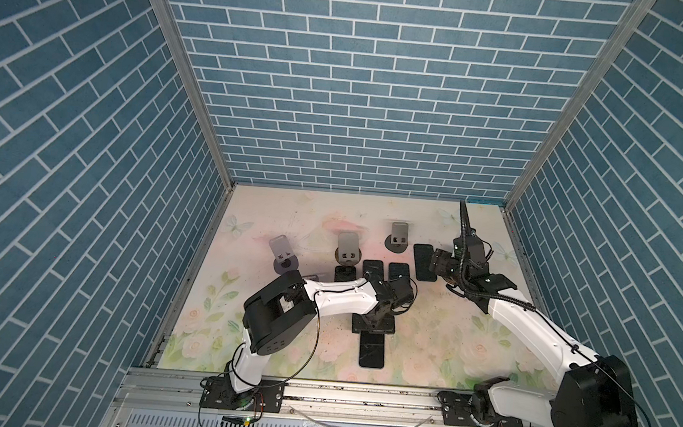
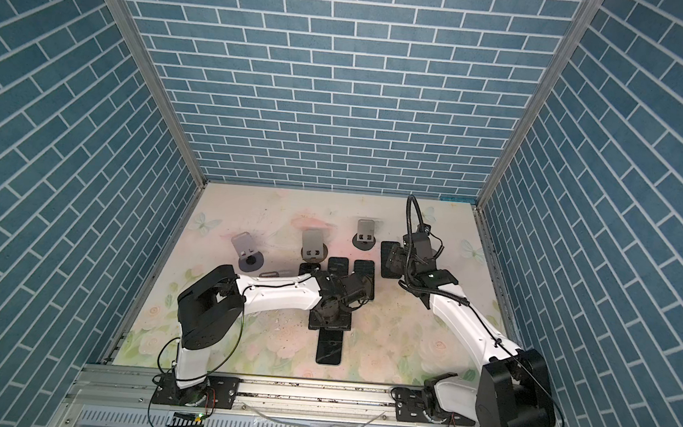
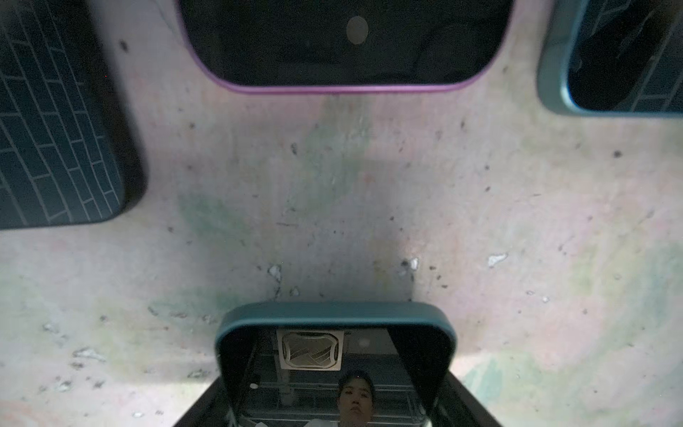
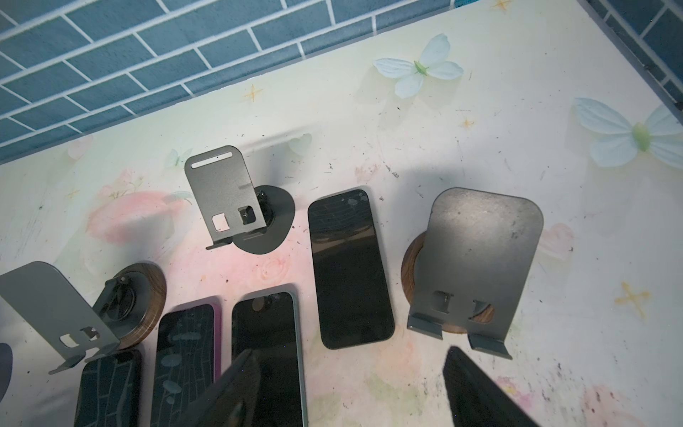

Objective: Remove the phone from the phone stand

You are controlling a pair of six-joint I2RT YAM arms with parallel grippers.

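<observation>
one glossy teal-rimmed rectangular phone (image 3: pixel 334 355) grasped by left claw (image 3: pixel 332 406); right claw (image 4: pixel 354 388) released.

teal phone (image 3: pixel 334 369) cut off by frame edge, purple-edged phone (image 3: pixel 314 55) likewise

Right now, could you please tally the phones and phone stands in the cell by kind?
Phones: 5, one phone in the left end effector
Phone stands: 5, one mostly hidden under the left arm, one seen only in the right wrist view
Total: 10
</observation>
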